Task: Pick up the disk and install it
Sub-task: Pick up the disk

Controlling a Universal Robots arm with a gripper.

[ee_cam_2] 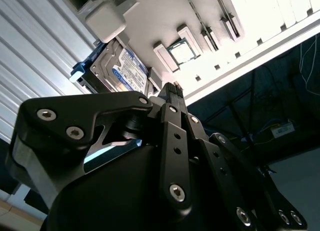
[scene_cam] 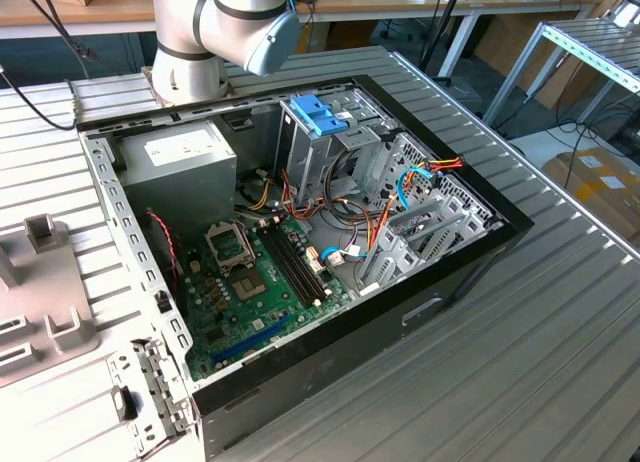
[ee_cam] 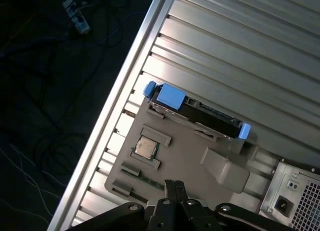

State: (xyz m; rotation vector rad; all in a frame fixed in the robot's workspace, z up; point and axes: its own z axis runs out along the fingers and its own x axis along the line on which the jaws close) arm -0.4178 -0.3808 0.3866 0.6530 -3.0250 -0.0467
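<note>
Ribbed metal tabletop (ee_cam: 240, 41) bears the grey, blue-railed disk (ee_cam: 197, 111), ungrasped; the black hand (ee_cam: 172, 184), pressed together, likely needs spreading first.

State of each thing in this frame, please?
Dark grey hard disk with light-blue rails: resting on the grey plastic tray, ungripped, not installed.
Black gripper: shut, empty, apart from the disk.
Black computer case: lying on its side, open.
Square processor chip: seated in a tray recess.
</note>
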